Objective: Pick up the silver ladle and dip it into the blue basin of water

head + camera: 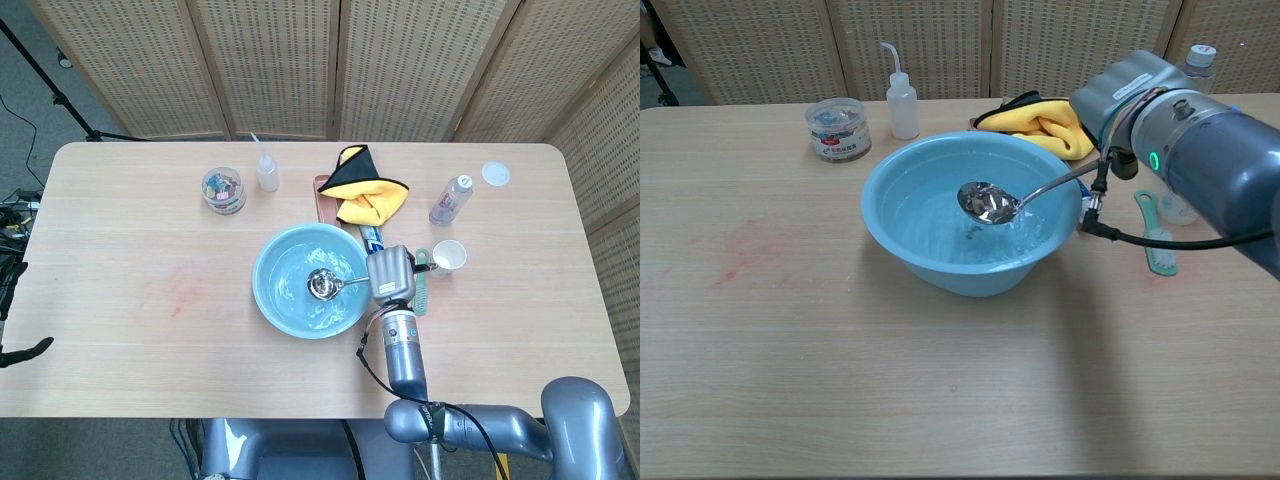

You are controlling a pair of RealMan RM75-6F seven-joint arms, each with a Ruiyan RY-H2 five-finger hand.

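Observation:
The blue basin (pixel 283 300) (pixel 902 232) holds rippling water at the table's middle. My right hand (pixel 390 275) (pixel 1127 92) grips the handle of the silver ladle (pixel 323 284) (pixel 987 202) at the basin's right rim. The ladle's bowl hangs level just above the water, with water in it. The fingers around the handle are hidden behind the back of the hand. My left hand shows only at the far left edge of the head view.
Behind the basin lie a yellow and black cloth (pixel 368 192) (pixel 1040 115), a squeeze bottle (pixel 266 170) (pixel 901 100) and a small jar (pixel 223 189) (pixel 837 128). To the right are a green brush (pixel 422 285) (pixel 1153 243), a paper cup (pixel 449 256), a water bottle (pixel 451 199) (pixel 1196 62) and a lid (pixel 495 173).

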